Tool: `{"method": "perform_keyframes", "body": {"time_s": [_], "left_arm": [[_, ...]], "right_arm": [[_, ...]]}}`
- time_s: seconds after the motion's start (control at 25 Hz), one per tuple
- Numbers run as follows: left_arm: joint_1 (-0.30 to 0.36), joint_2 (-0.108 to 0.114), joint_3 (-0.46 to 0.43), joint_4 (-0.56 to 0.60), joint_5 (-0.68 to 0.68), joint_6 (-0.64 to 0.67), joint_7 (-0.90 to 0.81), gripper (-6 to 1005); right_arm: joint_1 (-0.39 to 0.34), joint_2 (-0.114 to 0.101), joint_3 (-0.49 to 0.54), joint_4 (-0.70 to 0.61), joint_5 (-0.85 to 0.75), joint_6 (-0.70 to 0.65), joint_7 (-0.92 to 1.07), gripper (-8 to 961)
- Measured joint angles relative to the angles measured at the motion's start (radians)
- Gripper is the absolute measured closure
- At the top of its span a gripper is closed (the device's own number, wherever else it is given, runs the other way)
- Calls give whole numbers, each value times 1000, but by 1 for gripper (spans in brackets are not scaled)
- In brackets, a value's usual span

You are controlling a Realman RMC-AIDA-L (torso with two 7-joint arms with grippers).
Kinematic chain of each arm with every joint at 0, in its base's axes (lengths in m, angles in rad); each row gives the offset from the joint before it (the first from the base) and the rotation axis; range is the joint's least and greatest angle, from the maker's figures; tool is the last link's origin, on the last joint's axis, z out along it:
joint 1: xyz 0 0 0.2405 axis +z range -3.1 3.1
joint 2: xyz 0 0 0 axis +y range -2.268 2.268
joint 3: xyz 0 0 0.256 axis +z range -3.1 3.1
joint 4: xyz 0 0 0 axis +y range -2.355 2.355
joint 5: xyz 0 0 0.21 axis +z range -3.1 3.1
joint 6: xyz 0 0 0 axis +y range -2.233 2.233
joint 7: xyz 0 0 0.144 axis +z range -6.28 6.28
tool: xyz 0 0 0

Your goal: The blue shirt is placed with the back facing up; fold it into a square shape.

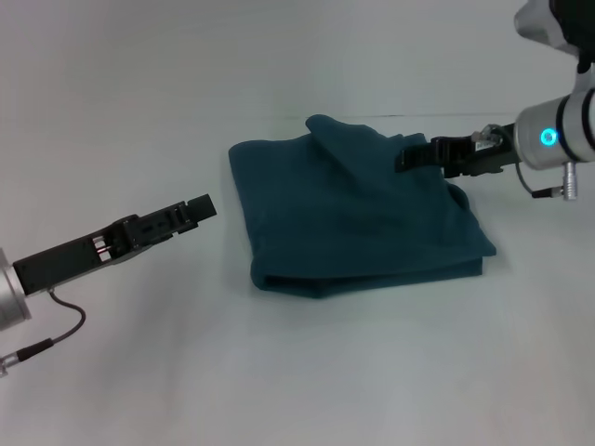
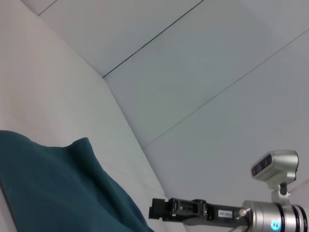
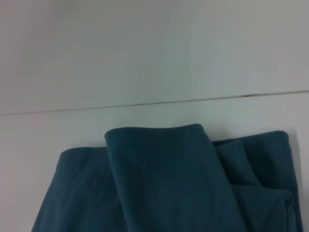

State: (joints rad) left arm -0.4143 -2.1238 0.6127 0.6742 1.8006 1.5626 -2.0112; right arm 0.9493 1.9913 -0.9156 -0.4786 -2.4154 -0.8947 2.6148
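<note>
Two grippers frame a single garment on the white tabletop point(image 1: 139, 372). The blue shirt point(image 1: 353, 223) lies near the middle of the surface, already folded into a rough, thick rectangle, with doubled layers showing along its near edge and its right-hand corner. At its far right portion a fold of fabric rises off the pile into a raised peak.

The right gripper point(image 1: 409, 154) reaches in from the right side at that raised part, its fingers meeting the cloth at the lifted fold; they are open, not holding the fabric. The right wrist view shows the lifted flap in front, with the folded layers behind it.

The left gripper point(image 1: 201, 207) hovers off the shirt's left edge, apart from the cloth, above bare tabletop. Whether its fingers stand open or closed I cannot tell; nothing is held in them.

In the left wrist view the right gripper point(image 2: 157, 210) appears just beside the raised shirt edge.
</note>
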Motion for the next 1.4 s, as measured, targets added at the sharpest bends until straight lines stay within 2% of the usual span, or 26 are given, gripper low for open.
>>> {"method": "perform_keyframes", "body": {"time_s": [0.24,0.6,0.84,1.16,1.4], "left_arm": [[-5,-3,-3,-2,0,0,0,265],[-11,-10,-4,-2,0,0,0,265],[-17,-12,-4,-3,0,-12,0,264],[-17,-13,-5,-4,0,-15,0,263],[-17,-13,-5,-4,-13,-15,0,263]], "right_arm": [[-11,35,3,2,6,55,-32,26],[-17,42,6,2,8,82,-41,27],[-18,58,5,3,9,96,-63,27],[-18,58,9,3,13,74,-65,27],[-37,42,11,-14,99,25,-92,27]]}}
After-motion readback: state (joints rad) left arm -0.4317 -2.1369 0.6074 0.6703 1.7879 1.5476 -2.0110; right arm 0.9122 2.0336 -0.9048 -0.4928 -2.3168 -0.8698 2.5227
